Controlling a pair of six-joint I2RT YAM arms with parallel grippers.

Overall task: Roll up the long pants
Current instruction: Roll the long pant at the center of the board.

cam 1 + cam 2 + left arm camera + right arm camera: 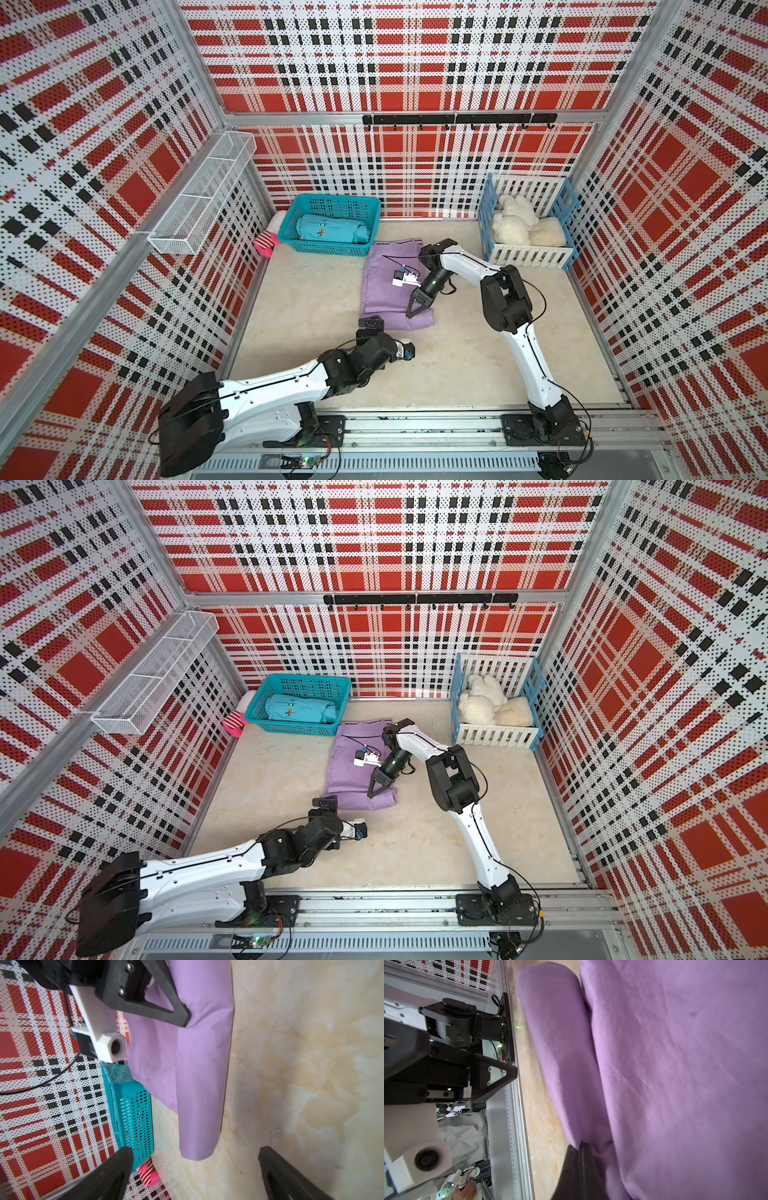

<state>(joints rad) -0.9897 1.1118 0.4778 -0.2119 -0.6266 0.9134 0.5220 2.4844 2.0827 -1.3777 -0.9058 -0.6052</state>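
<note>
In both top views the right arm's wrist and its white camera cover the middle of the long pants [382, 295] [347, 775]. The waistband at their upper end is too small to make out. The pants lie at the centre of the frame, just below and right of the teal basket [328, 249], with their lower edge turned into a short roll.

From above, the right gripper [411, 314] blends into the cloth at its tips. The right wrist view shows it [580, 1145] clenched on a pinch of fabric on the roll.

The left gripper [371, 324] sits at the roll's lower-left end, and the top views do not show whether it touches. In the left wrist view its fingers [122, 1159] are spread wide and released, with the roll's end just short of them.
</note>
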